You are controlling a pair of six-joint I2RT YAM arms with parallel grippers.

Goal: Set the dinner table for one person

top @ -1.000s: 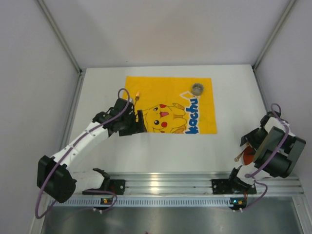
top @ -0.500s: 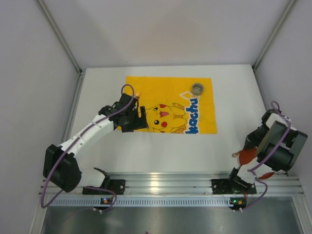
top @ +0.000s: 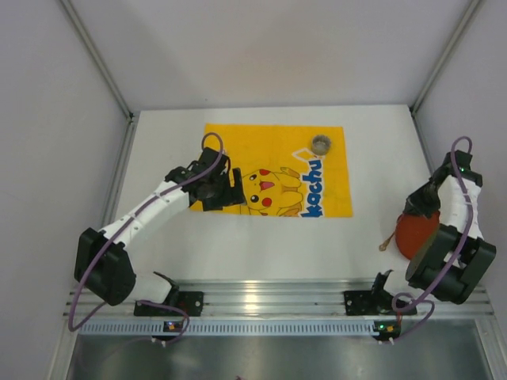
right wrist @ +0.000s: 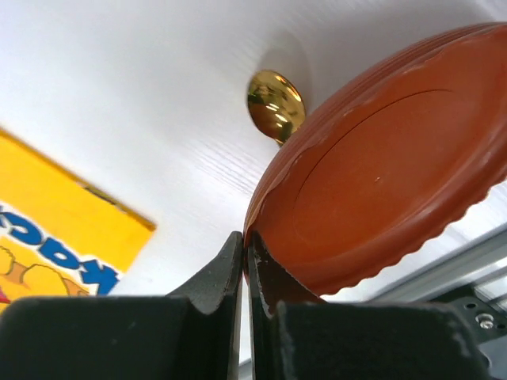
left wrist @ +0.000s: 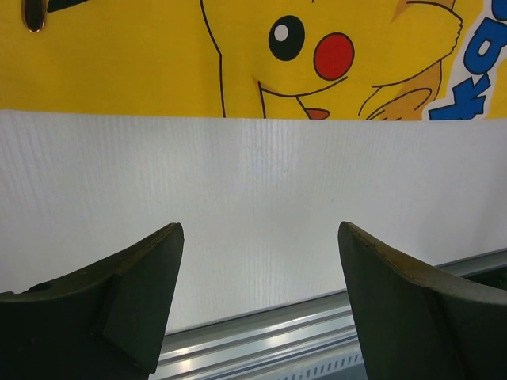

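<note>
The dinner table [top: 261,245] is the broad white tabletop. A red-brown plate [top: 415,236] is held up at its right side, tilted in the right wrist view [right wrist: 380,174]. My right gripper [top: 411,214] is shut on the plate's rim [right wrist: 247,252]. A gold spoon [top: 387,242] lies beside the plate, its bowl [right wrist: 275,103] just past the rim. My left gripper [top: 226,192] is open and empty [left wrist: 257,261], over the near-left part of the yellow mat [top: 277,170]. A gold utensil tip [left wrist: 33,16] lies on the mat.
A small grey cup [top: 321,144] stands on the mat's far right corner. The ribbed aluminium rail [top: 269,301] runs along the near edge, also in the left wrist view [left wrist: 261,340]. White walls enclose the table on three sides.
My right arm has swung outward and raised the plate at the table's right side. My left gripper has shifted slightly right over the mat.
</note>
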